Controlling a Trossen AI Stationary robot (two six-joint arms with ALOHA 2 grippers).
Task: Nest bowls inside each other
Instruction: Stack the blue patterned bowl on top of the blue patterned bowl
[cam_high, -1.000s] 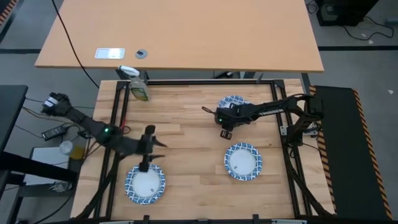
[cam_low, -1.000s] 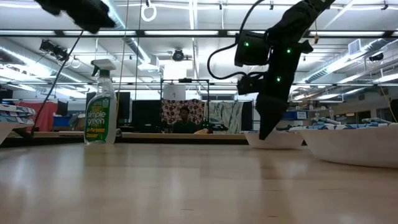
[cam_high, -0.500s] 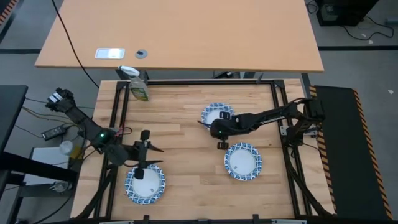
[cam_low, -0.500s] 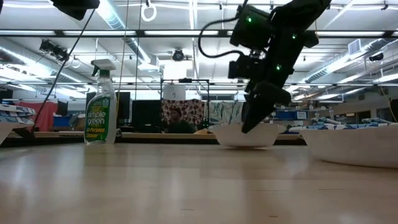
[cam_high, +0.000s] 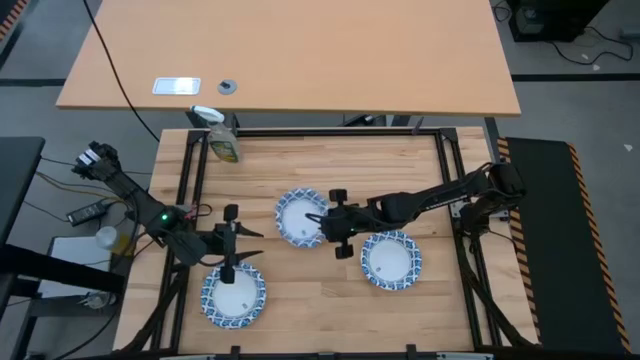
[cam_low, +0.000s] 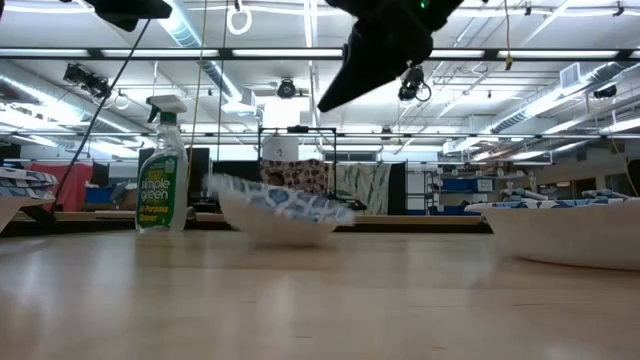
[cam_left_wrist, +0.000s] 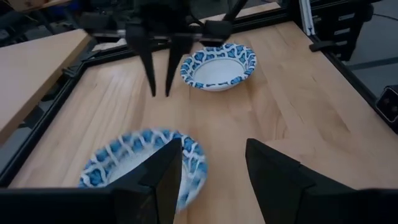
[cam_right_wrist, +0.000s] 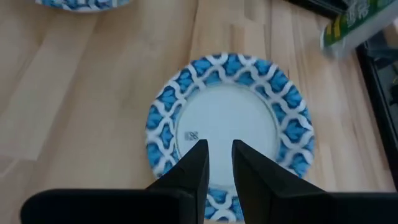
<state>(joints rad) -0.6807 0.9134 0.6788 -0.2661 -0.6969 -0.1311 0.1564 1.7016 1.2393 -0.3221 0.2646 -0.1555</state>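
Three blue-and-white bowls show. The middle bowl (cam_high: 300, 217) (cam_right_wrist: 227, 118) rests on its base on the wood and tilts in the low view (cam_low: 280, 212), its left rim raised. My right gripper (cam_high: 322, 226) (cam_right_wrist: 219, 152) hangs above its right rim. The fingers have only a narrow gap, nothing is between them, and they are clear of the bowl (cam_low: 322, 105). A second bowl (cam_high: 390, 259) sits flat at the near right. A third bowl (cam_high: 233, 294) sits at the near left. Just beyond it my left gripper (cam_high: 248, 247) (cam_left_wrist: 214, 168) is open and holds nothing.
A spray bottle (cam_high: 222, 140) (cam_low: 163, 170) stands at the far left corner. A black frame (cam_high: 440, 135) runs around the tabletop. Bare wood lies along the far side and between the bowls.
My right gripper has swung from the far right toward the table's left and near edge, rising and rolling. The bowl it was at has slid with it from the far right to the middle of the table. The bowl now sits tilted, clear of the fingers.
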